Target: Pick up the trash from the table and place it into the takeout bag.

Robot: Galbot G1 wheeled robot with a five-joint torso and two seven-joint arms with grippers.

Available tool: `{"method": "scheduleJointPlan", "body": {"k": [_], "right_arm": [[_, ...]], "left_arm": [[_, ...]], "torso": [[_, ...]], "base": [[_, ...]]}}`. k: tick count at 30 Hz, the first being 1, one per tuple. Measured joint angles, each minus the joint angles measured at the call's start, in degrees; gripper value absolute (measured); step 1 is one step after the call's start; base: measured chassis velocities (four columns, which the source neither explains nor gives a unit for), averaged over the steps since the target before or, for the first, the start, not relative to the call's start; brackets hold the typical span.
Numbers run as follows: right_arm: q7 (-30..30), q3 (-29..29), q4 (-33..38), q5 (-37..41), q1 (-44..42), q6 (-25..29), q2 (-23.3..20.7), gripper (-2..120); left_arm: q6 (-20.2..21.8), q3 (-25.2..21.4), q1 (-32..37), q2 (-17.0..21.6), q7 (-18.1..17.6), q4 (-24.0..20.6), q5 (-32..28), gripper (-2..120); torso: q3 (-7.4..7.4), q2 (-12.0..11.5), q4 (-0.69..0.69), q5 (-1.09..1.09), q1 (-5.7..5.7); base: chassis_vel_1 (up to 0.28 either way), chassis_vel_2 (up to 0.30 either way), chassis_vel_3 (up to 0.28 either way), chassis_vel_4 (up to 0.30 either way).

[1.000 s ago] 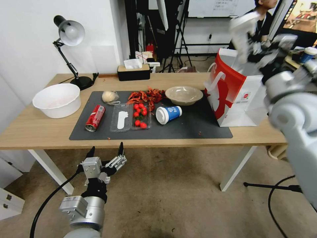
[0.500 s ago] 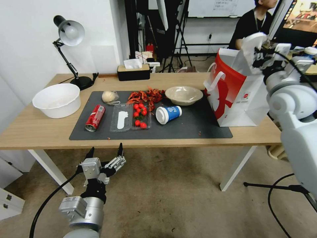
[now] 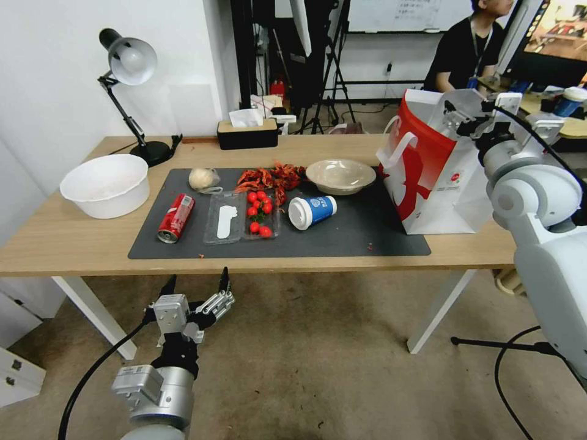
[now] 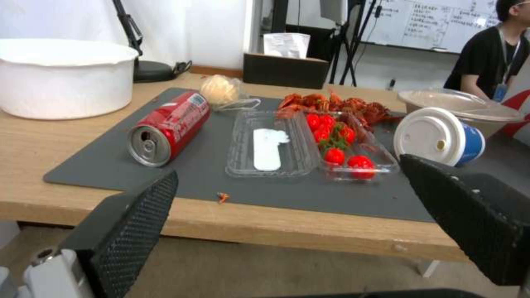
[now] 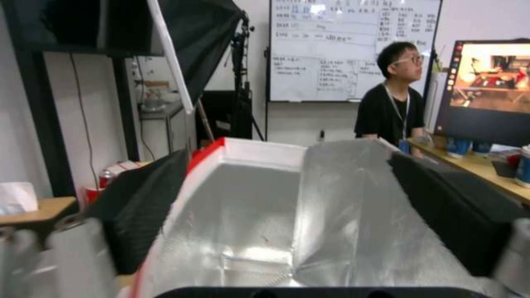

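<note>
On the table [image 3: 73,241], a dark grey mat [image 3: 342,238] holds the trash: a red soda can [image 3: 176,217] on its side, a wrapped pale lump [image 3: 203,178], a clear plastic tray [image 3: 239,222] with tomatoes, a tipped blue paper cup [image 3: 313,211] and a beige bowl [image 3: 340,175]. The takeout bag [image 3: 437,177] stands upright at the right end. My right gripper [image 3: 476,115] hovers open at the bag's mouth, its fingers [image 5: 146,198] framing the foil lining [image 5: 259,215]. My left gripper [image 3: 195,287] is open in front of the table's front edge, facing the can [image 4: 168,128] and cup [image 4: 439,136].
A white basin [image 3: 105,184], a desk lamp [image 3: 128,61] and a tissue box [image 3: 247,131] stand on the table's left and back. Red crayfish shells [image 3: 269,178] lie on the mat. A person sits behind the bag. Tripod legs and cables cross the floor at right.
My right arm has come down from above the bag to its mouth. The left arm has barely moved.
</note>
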Motion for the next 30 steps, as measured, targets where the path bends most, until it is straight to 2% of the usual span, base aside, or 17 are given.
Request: {"method": "scheduleJointPlan", "body": {"k": [3,12,16,26,30], "right_arm": [[0.2,0.1,1.1,0.7,-0.2,0.3,0.0,100],[1.7,-0.1,4.9,3.3,-0.3,0.9,0.2,100],[2.0,-0.2,9.1,5.0,-2.1,1.3,0.1,100],[-1.0,2.2,19.8,2.0,-16.5,4.8,-0.3,100],[-1.3,3.3,24.0,-2.9,-24.8,6.9,1.8,100]], "left_arm": [[0.0,-0.1,0.0,0.0,0.0,-0.1,0.0,100],[0.2,-0.3,-0.2,0.0,0.3,-0.7,-0.2,100],[0.4,-0.3,-0.2,0.0,0.5,-0.9,-0.3,100],[0.4,-0.5,-0.2,0.0,0.5,-0.9,-0.4,100],[0.3,-0.5,-0.3,0.0,0.5,-0.7,-0.4,100]], "torso": [[0.0,0.0,0.0,0.0,0.0],[0.0,0.0,0.0,0.0,0.0],[0.0,0.0,0.0,0.0,0.0],[0.0,0.0,-0.01,0.0,-0.01],[-0.01,0.0,0.01,-0.01,-0.01]], "base": [[0.0,0.0,0.0,0.0],[0.0,0.0,0.0,0.0],[0.0,0.0,0.0,0.0],[0.0,0.0,0.0,0.0],[0.0,0.0,0.0,0.0]]}}
